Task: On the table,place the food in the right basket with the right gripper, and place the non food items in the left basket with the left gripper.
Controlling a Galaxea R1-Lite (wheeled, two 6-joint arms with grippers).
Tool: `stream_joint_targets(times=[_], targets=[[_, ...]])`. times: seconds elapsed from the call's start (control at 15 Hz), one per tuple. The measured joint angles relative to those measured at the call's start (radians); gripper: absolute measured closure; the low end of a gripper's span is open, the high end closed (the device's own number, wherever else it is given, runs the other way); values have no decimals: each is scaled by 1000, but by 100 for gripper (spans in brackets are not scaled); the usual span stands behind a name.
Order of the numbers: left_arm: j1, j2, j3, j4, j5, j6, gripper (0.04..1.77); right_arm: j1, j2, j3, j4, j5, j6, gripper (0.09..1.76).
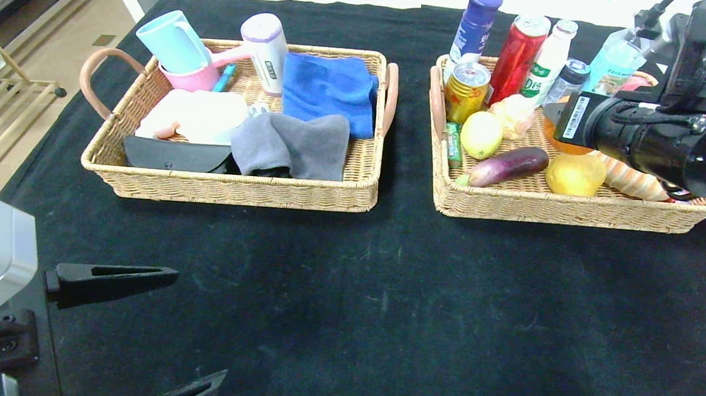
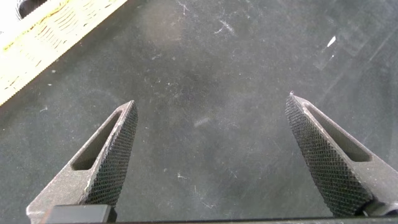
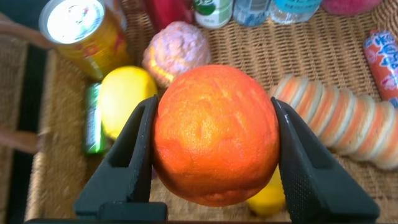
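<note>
1. The left pincer is seen low at the near left of the desk, its two fingers spread wide with nothing between them; in the left wrist view only black cloth lies under the pincer.
2. The left basket stands at the far left of the desk. A light blue cup, a white hair dryer, a blue folded cloth, a white roll and a folded grey towel are held in it; a dark flat item lies along its near wall, and what it is cannot be told.
3. The right basket stands beside it, apart by a strip of cloth. Bottles and a yellow can are lined up at its back; a lemon, an eggplant, a yellow pear and a ridged bread loaf lie toward its front.
4. The right pincer is held above the right basket, its fingers pressed against both sides of the orange, which is pinched clear of the basket floor, over the yellow pear and the bread loaf.
5. In the head view the orange is mostly hidden behind the right arm.
</note>
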Motion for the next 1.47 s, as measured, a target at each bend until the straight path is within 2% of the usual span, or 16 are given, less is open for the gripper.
stream_joint_targets(times=[0.13, 0.4, 0.87, 1.27, 1.47], targets=[[0, -1, 0, 0, 0, 0, 9, -7, 34, 0, -48, 6, -9, 67], [0, 0, 0, 1, 0, 1, 9, -11, 73, 1, -57, 2, -9, 67], [0, -2, 0, 4, -1, 1, 9, -5, 77, 1, -55, 1, -11, 37], [0, -4, 0, 0, 0, 2, 9, 13, 31, 16, -45, 0, -33, 25], [0, -4, -6, -1, 10, 1, 9, 44, -50, 98, -34, -1, -59, 21]])
